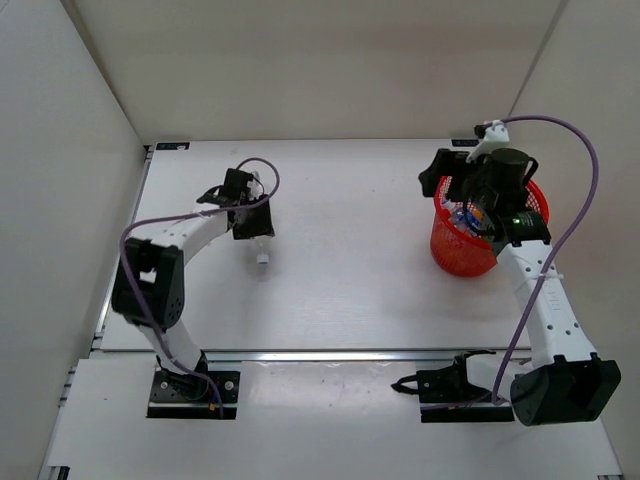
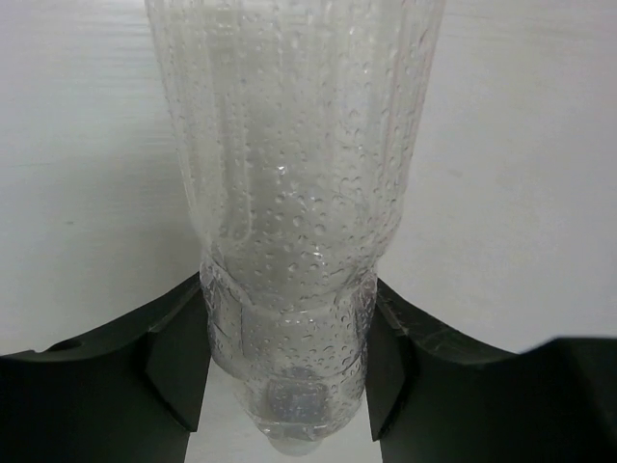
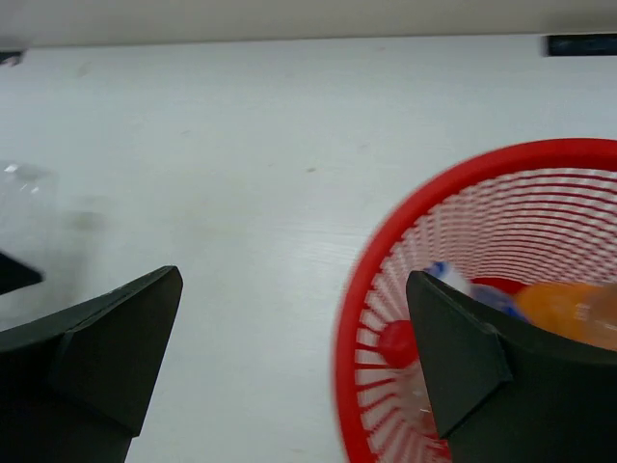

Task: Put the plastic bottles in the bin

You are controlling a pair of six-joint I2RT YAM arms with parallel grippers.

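Observation:
A clear plastic bottle (image 2: 289, 174), wet with droplets inside, is held above the white table (image 1: 350, 280) with its white cap (image 1: 262, 257) toward the near edge. My left gripper (image 2: 289, 371) is shut on its neck end, both fingers (image 2: 178, 362) pressed against its sides; from above, the left gripper (image 1: 247, 213) sits over that bottle (image 1: 262, 243). The red mesh bin (image 1: 466, 252) stands at the right. My right gripper (image 3: 294, 289) hangs open and empty over the bin's left rim (image 3: 359, 289). Inside lie an orange bottle (image 3: 569, 304) and a blue-marked clear one (image 3: 453, 280).
White walls close in the table on the left, back and right. A purple cable (image 1: 590, 180) loops above the right arm. The bin stands close to the right wall, with bare tabletop between it and the left arm.

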